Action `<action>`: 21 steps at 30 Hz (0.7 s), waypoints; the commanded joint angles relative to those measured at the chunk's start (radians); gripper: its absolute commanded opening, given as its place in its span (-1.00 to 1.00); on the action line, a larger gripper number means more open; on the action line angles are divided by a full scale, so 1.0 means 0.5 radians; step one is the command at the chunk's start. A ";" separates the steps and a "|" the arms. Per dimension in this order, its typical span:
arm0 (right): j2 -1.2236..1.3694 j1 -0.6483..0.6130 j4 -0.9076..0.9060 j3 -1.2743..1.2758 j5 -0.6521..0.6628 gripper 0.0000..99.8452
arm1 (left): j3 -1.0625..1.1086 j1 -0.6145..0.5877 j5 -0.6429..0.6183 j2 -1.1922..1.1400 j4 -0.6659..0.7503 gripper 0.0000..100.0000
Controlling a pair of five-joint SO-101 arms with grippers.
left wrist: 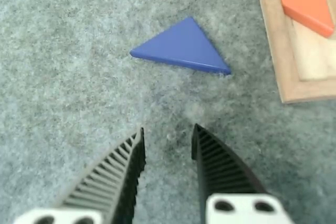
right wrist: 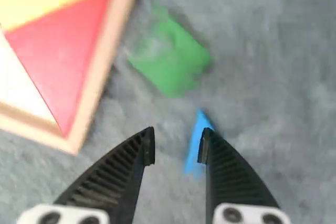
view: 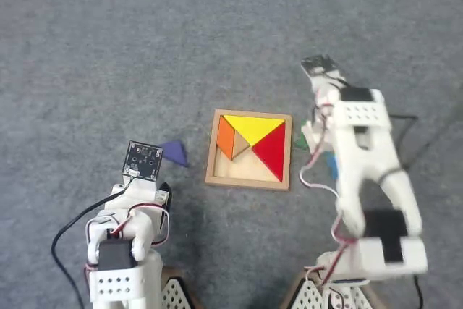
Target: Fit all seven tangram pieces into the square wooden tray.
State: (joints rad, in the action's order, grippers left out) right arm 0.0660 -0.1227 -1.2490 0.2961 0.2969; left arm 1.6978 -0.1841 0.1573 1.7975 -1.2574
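Tray [view: 212, 157]: wooden, mid-bench [view: 108, 56], partly filled
Dark blue triangle [left wrist: 181, 47]: flat at the tray's nine o'clock, just ahead of the left pincer [left wrist: 168, 130]
Left pincer: apart, empty
Right pincer [right wrist: 177, 130]: apart, empty, beside a light blue piece [right wrist: 197, 145] at the tray's three o'clock
Handling: probably light, stiff, thin and slick; pinch edge-to-edge across its middle

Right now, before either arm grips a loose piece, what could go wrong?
1. The dark blue triangular piece lies flat on the grey carpet, ahead of the left gripper. The open fingers may push it along rather than grip it.
2. The light blue piece lies beside one finger of the right gripper, not centred between the two. Closing might knock it aside.
3. The green piece sits close to the wall of the square wooden tray, so a finger may catch there.
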 commanded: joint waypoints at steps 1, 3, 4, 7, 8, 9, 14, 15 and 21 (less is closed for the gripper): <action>0.244 -0.094 -0.069 -0.365 -0.144 -0.70 | -0.029 -0.012 -0.018 0.040 -0.009 -0.72; 0.400 -0.106 -0.081 -0.494 -0.325 -0.70 | -0.029 -0.012 -0.018 0.040 -0.009 -0.72; 0.465 -0.112 -0.078 -0.543 -0.433 -0.70 | -0.029 -0.012 -0.018 0.040 -0.009 -0.72; 0.621 -0.100 -0.072 -0.629 -0.703 -0.70 | -0.029 -0.012 -0.018 0.040 -0.009 -0.72; 0.652 -0.097 -0.063 -0.635 -0.779 -0.70 | -0.029 -0.012 -0.018 0.040 -0.009 -0.72; 0.683 -0.094 -0.060 -0.647 -0.844 -0.70 | -0.029 -0.012 -0.018 0.040 -0.009 -0.72; 0.744 -0.094 0.044 -0.647 -1.077 -0.70 | -0.029 -0.012 -0.018 0.040 -0.009 -0.72; 0.747 -0.094 0.051 -0.644 -1.111 -0.69 | -0.029 -0.012 -0.018 0.040 -0.009 -0.72; 0.750 -0.094 -0.005 -0.635 -1.270 -0.51 | -0.029 -0.012 -0.018 0.040 -0.009 -0.72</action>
State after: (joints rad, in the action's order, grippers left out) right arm 0.4358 -0.1765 -1.2490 0.0000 -0.2984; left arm 1.6978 -0.1841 0.1573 1.7975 -1.2574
